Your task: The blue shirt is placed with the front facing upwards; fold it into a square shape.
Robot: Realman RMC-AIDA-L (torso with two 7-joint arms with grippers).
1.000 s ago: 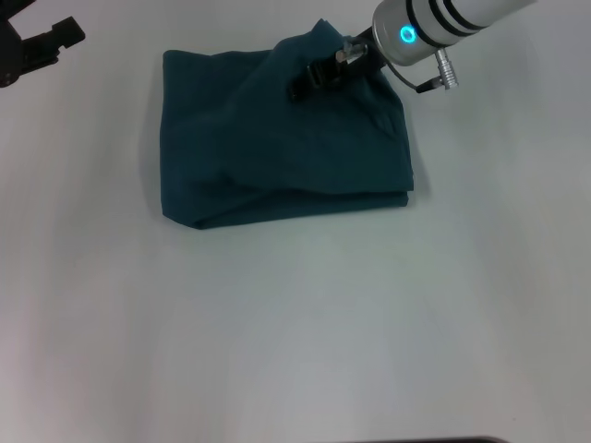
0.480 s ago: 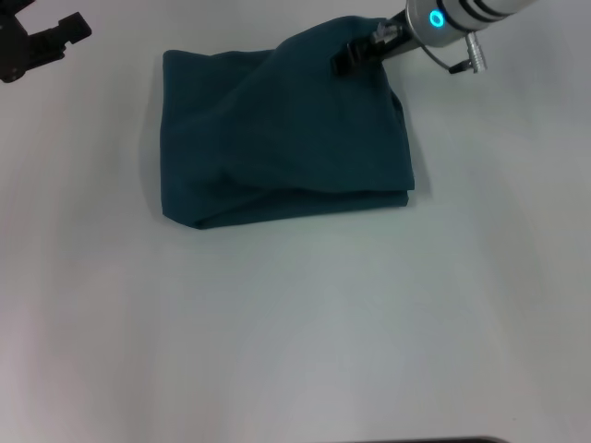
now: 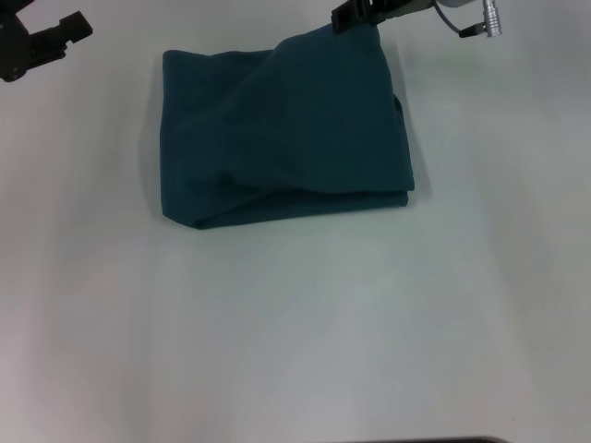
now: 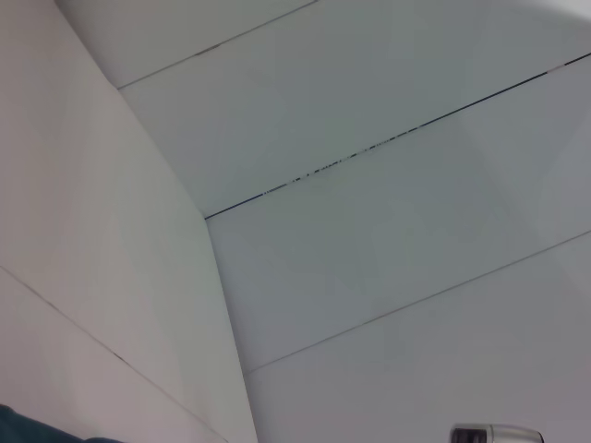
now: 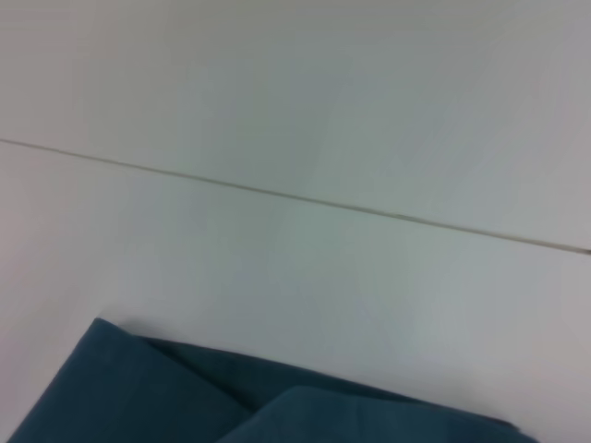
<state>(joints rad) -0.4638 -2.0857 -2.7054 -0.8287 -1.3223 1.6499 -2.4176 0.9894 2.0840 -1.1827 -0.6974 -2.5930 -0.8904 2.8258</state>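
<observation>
The blue shirt [image 3: 286, 138] lies folded into a rough rectangle on the white table at the far middle, plain teal side up, with no lettering showing. My right gripper [image 3: 349, 14] is at the shirt's far right corner, at the top edge of the head view. It is part open at the cloth there, and the top layer rises toward it. The right wrist view shows folded teal layers of the shirt [image 5: 185, 397] close below. My left gripper [image 3: 46, 41] hangs apart from the shirt at the far left. A sliver of the shirt [image 4: 18, 429] shows in the left wrist view.
The white table [image 3: 295, 332] stretches wide in front of the shirt and to both sides. Thin dark seams cross the white surfaces in both wrist views. A silver connector [image 3: 480, 28] sticks out from the right wrist.
My right gripper has moved from over the shirt's right half to its far right corner, drawing the top layer that way. The left arm has barely moved.
</observation>
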